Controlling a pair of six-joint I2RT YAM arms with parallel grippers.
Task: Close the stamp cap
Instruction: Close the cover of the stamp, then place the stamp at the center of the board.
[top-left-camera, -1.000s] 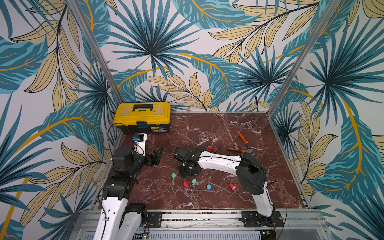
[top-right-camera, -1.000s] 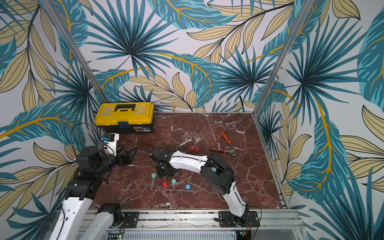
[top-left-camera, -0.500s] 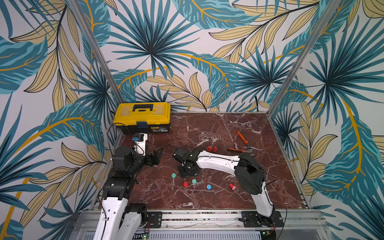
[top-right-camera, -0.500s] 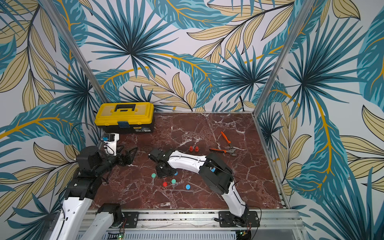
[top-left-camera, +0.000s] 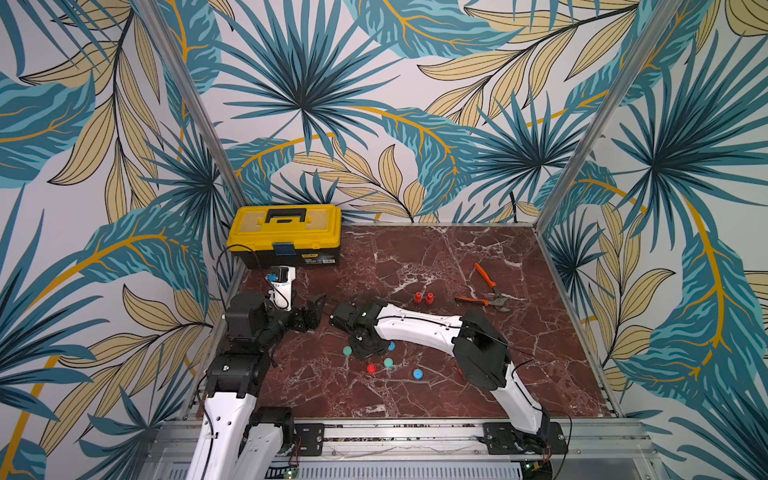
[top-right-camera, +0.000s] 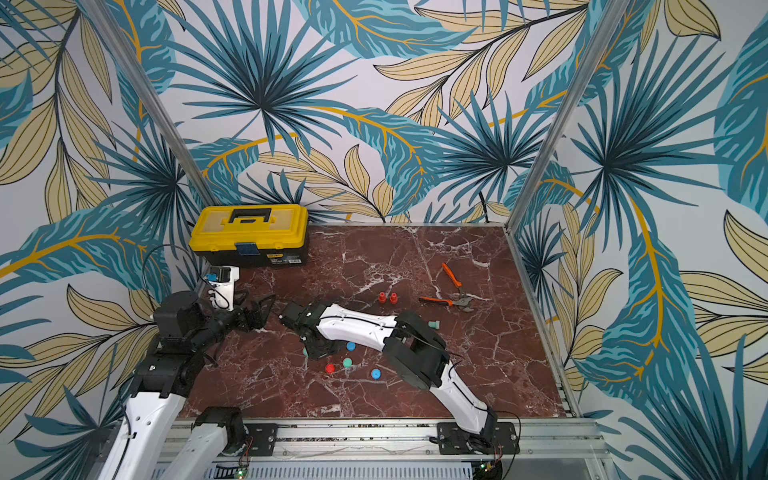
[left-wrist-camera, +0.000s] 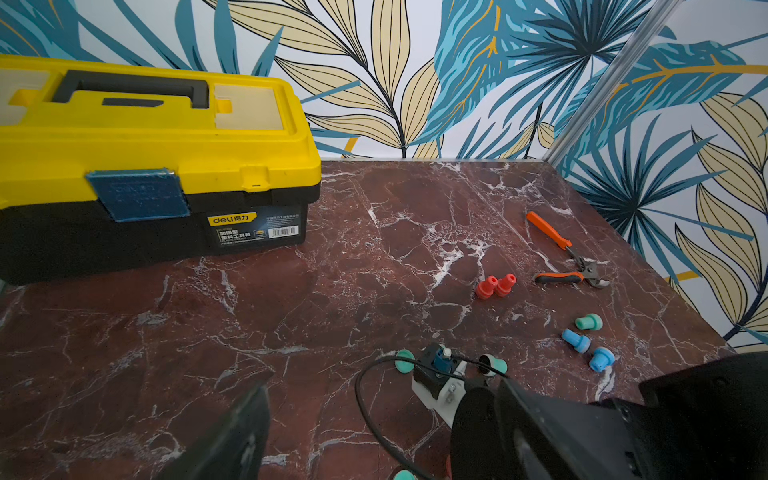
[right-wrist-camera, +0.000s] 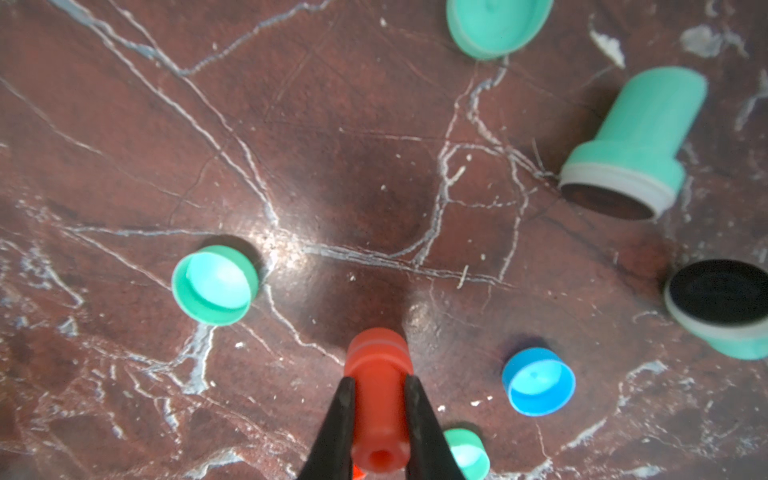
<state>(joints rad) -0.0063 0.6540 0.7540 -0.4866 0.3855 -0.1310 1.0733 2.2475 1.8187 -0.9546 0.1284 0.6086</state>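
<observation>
My right gripper (right-wrist-camera: 379, 381) is shut on a red stamp (right-wrist-camera: 378, 399), held handle-up with its wide end just above the marble table (right-wrist-camera: 332, 145). In both top views this gripper (top-left-camera: 365, 349) (top-right-camera: 318, 351) hangs over a cluster of loose caps. A red cap (top-left-camera: 371, 368) (top-right-camera: 330, 368) lies just in front of it. Green caps (right-wrist-camera: 214, 284) (right-wrist-camera: 465, 453) and a blue cap (right-wrist-camera: 538, 381) lie open side up around the stamp. My left gripper (top-left-camera: 316, 309) (left-wrist-camera: 374, 436) stands open and empty to the left, off the table surface.
Two green stamps (right-wrist-camera: 636, 141) (right-wrist-camera: 723, 305) lie on their sides close by. Two red stamps (top-left-camera: 424, 297) stand further back, orange pliers (top-left-camera: 486, 291) lie to their right, and a yellow toolbox (top-left-camera: 286, 235) sits at the back left. Blue stamps (left-wrist-camera: 575, 340) lie right of the arm.
My right gripper has turned slightly with the red stamp in it. The left arm has not moved.
</observation>
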